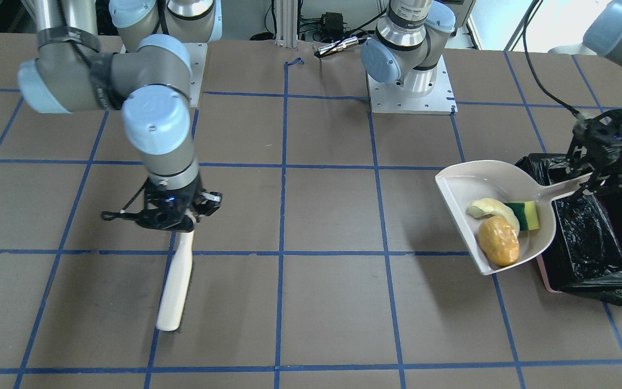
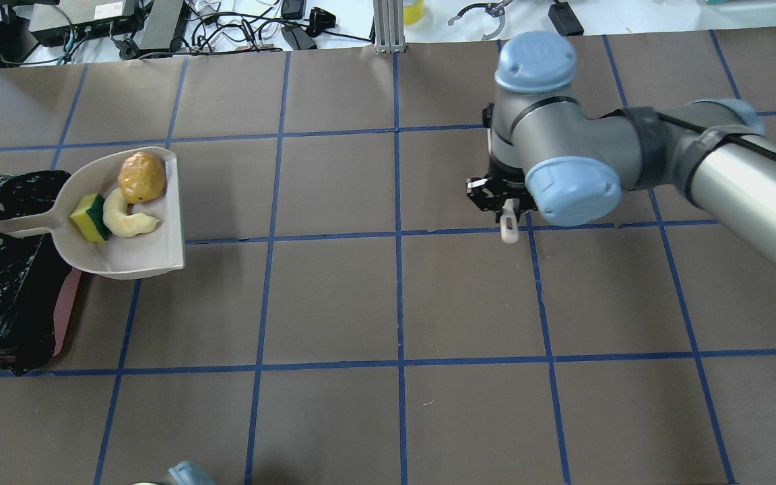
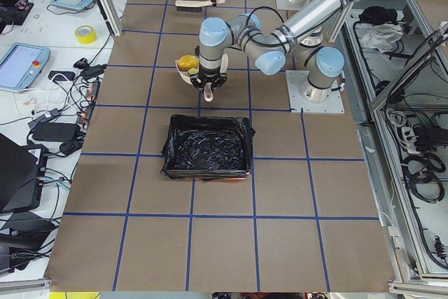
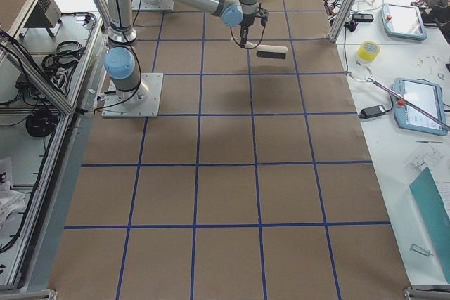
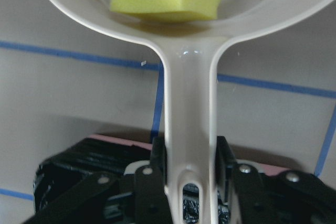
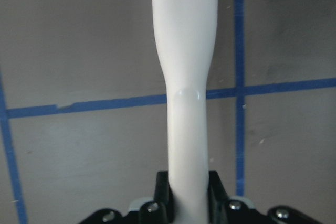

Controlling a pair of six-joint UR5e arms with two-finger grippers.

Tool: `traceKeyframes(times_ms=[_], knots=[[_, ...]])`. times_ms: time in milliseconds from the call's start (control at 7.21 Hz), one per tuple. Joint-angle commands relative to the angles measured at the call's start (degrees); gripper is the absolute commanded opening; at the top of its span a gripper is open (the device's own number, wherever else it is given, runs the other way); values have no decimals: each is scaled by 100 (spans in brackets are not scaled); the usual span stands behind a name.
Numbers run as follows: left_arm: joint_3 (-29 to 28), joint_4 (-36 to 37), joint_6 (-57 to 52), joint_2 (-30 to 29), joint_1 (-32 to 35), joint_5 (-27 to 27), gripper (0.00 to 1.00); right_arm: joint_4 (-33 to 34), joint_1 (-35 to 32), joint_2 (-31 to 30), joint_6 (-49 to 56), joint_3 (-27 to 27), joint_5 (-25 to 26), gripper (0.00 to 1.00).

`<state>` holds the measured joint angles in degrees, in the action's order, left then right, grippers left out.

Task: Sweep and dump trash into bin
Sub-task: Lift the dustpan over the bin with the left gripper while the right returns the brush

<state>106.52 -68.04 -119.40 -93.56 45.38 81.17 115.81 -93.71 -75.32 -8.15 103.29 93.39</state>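
Here, over blue-gridded brown table (image 1: 332, 216), left pincer (image 5: 190, 161) grips dustpan (image 1: 462, 183), right pincer (image 6: 188, 187) brush (image 1: 176, 286).

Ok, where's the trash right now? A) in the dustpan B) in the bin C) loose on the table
A: the trash lies in the dustpan, which the left gripper holds by its handle near the bin.

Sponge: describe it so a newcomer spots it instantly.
Find the black-lined bin at the table's end on the robot's left. Beside it the left gripper holds a pale dustpan by its handle, three items inside. The sponge is the only blocky one, yellow with green, nearest the handle.
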Motion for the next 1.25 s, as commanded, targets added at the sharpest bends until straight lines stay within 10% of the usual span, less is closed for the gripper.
traceKeyframes(times_ms=[0,416,1110], knots=[[-322,-68,-600,-144,-1124,-312,0,65,1447,26,1590,59,-39,0],[-1692,-95,-1548,-837,-1672,353,0,416,2224,53,2457,208,13,0],[-1942,1849,-2077,-1199,-115,4335,0,715,2612,229,2660,481,-75,0]])
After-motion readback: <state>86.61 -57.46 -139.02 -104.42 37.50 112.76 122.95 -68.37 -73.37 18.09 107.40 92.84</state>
